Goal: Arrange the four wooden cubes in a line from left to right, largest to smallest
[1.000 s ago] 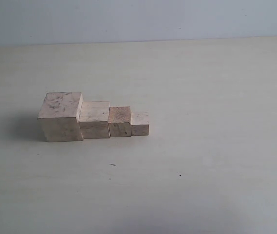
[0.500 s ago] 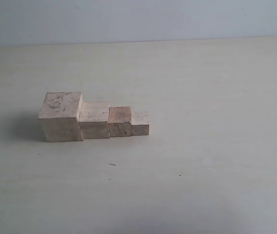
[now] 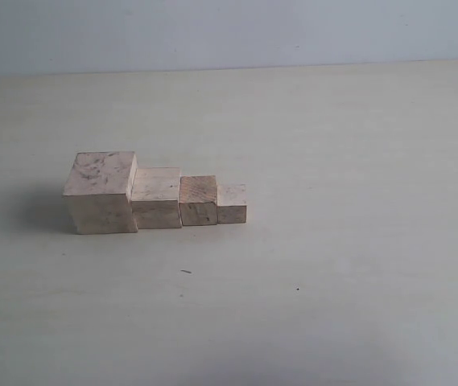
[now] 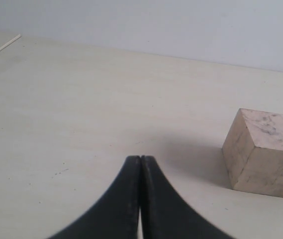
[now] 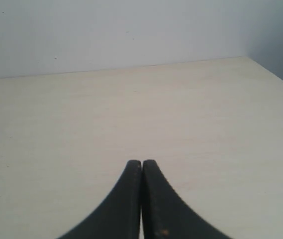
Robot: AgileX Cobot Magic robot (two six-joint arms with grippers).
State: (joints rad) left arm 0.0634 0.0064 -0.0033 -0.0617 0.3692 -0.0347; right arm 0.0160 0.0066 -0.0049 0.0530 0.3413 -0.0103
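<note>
- Cubes of pale, unpainted wood stand in one row on the surface [image 3: 333, 241], left of the middle in the exterior view, stepping down in size from left to right.
- The largest cube [image 3: 100, 193] is at the left end. Its top face carries dark smudges and scratches, and a soft shadow lies on the surface to its left.
- The second cube [image 3: 156, 198] touches it, followed by the third cube [image 3: 198, 200], whose top looks slightly redder with visible grain. The smallest cube [image 3: 232, 203] is at the right end. Neighbours sit side against side.
- The left pincer [image 4: 140, 160] is closed, its black fingers pressed together with nothing between them. It is apart from the largest cube, which shows at the edge of the left wrist view.
- The right pincer [image 5: 141, 163] is likewise closed on nothing, above the light surface, with a pale wall [image 5: 131, 30] behind.
</note>
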